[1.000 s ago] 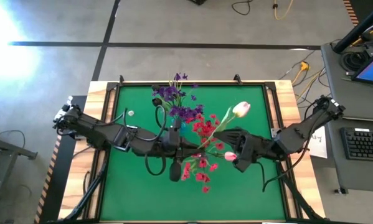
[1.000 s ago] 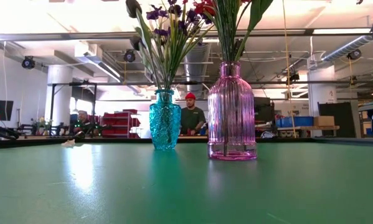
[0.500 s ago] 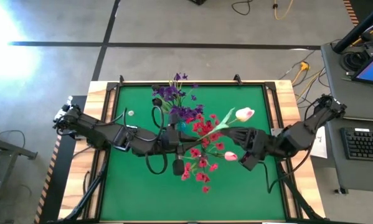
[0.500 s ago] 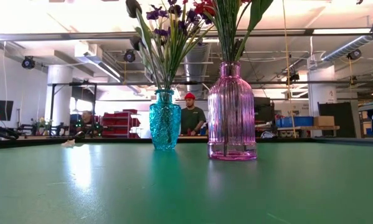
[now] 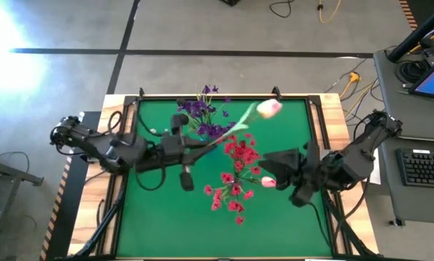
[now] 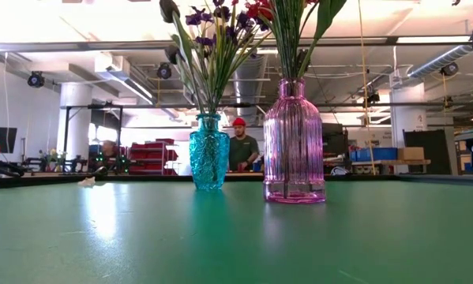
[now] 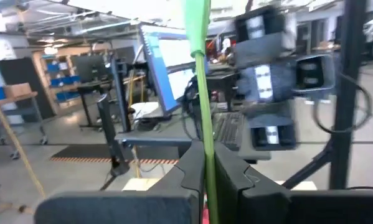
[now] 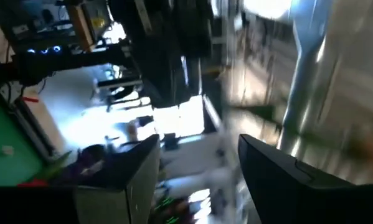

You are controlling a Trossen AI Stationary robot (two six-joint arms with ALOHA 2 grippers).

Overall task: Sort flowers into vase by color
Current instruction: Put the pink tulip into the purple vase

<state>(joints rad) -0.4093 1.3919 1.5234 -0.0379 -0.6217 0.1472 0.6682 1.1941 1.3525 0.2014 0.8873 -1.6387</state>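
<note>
**Inspector:** Start with the largest item. What stands on the green felt-topped table?

**Assessor:** Two glass vases in the low view: a tall pink bottle-shaped vase with the red blossom clusters, and a smaller teal cut-glass vase with the purple blossom clusters. A second pink tulip bud shows just beside the right arm's gripper.

**Inspector:** The grippers?

**Assessor:** The left gripper has its jaws pressed together on the long thin green stem of a white-pink tulip. The stem runs straight out from between the jaws, with the bud at its far end, beyond the purple blossoms. The right gripper stands with jaws spread and nothing between them, off to the side of the red blossoms.

**Inspector:** Step in hand?

**Assessor:** By my judgement, the tulip is in carriage, not yet placed in a vase.

**Inspector:** Next move?

**Assessor:** Likely bringing the stem to the right gripper, which closes on it as the left jaws part. Which vase is intended, I cannot tell.
</note>
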